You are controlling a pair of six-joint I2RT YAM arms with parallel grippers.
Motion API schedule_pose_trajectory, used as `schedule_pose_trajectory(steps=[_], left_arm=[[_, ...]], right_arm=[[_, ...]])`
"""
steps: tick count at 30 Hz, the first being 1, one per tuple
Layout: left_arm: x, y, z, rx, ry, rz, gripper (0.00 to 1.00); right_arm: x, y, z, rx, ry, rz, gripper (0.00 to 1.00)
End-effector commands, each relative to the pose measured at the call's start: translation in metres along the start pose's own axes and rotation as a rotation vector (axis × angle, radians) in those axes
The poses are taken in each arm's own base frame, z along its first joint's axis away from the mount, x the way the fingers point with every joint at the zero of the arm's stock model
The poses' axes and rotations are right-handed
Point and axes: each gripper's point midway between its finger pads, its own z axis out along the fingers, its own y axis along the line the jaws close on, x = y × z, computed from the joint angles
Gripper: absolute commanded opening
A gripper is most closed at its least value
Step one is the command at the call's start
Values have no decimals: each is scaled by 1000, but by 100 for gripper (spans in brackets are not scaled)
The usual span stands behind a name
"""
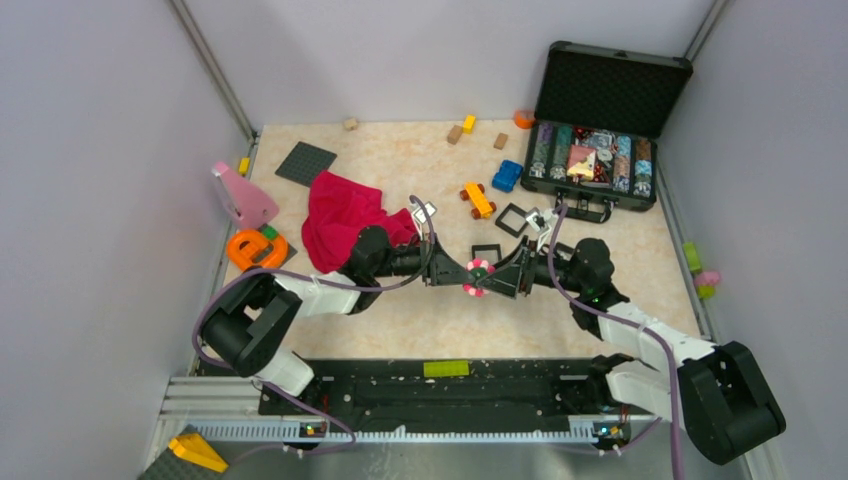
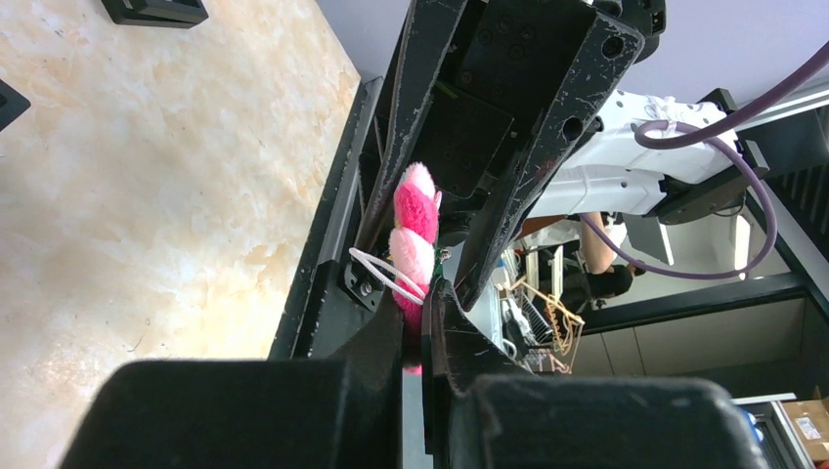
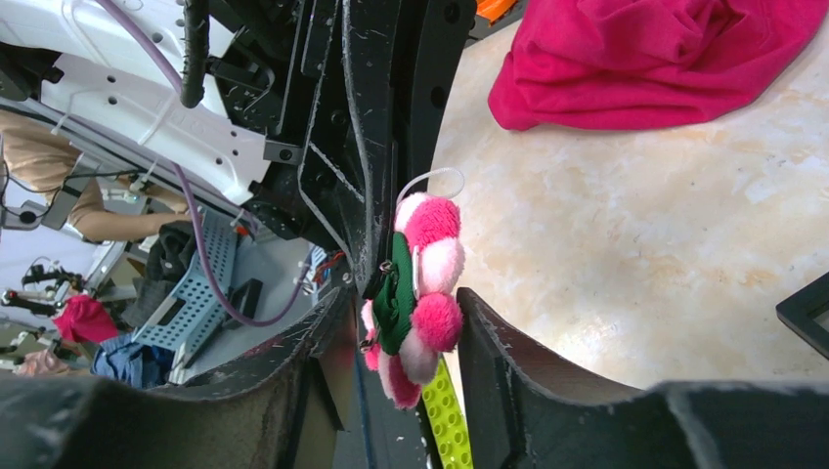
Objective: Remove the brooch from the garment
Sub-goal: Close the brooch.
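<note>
Both arms meet over the middle of the counter (image 1: 420, 320) with the brooch (image 1: 477, 277) between them.
We see the jaws of the left gripper (image 1: 462, 276) pinched narrow on the pink-and-white brooch, while those of the right gripper (image 1: 492, 280) stand apart on either side of it, a gap showing on one side. The crumpled magenta garment (image 1: 345, 220) lies well apart, behind the left arm. A black square frame (image 1: 485, 253) sits just beyond the grippers, and an orange toy car (image 1: 478, 200) farther back. The right wrist view shows us the brooch's green backing (image 3: 394, 293); the left wrist view shows a white thread loop (image 2: 376, 269).
</note>
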Motion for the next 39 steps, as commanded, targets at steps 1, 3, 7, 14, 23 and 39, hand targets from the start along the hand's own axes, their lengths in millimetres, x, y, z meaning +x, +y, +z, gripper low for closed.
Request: schedule_pose_trajectory(steps=[1, 3, 7, 14, 23, 39], left_arm=[[-11, -28, 2, 76, -21, 105, 0], [-11, -29, 3, 79, -20, 115, 0], [-11, -32, 3, 88, -22, 139, 0], [-10, -40, 4, 122, -10, 148, 0], [-10, -25, 7, 65, -7, 109, 0], [-10, -34, 5, 143, 8, 68, 0]], right_arm=[[-10, 9, 5, -33, -12, -39, 42], [-10, 10, 4, -35, -13, -37, 39], [-9, 13, 4, -50, -13, -36, 30], [-7, 19, 2, -81, -14, -32, 28], [-4, 26, -1, -111, 1, -39, 66], [-1, 34, -16, -160, -28, -84, 69]])
